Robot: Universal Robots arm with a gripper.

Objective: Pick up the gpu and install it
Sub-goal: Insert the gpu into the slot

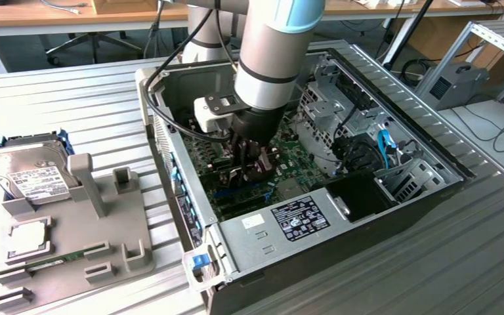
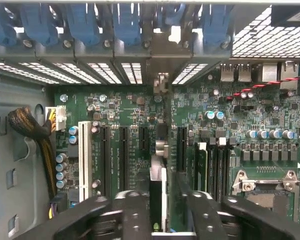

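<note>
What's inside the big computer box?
Inside the computer case sits a green motherboard with slots, and the gpu stands on edge between the gripper fingers. The arm covers part of the board.

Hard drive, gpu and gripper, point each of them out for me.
hard drive [image 1: 33,177]: exterior view, on its white label.
gpu [image 2: 157,192]: wrist view, on the card's upper edge between the gripper's fingers.
gripper [image 1: 250,169]: exterior view, between its fingertips above the motherboard.
</note>
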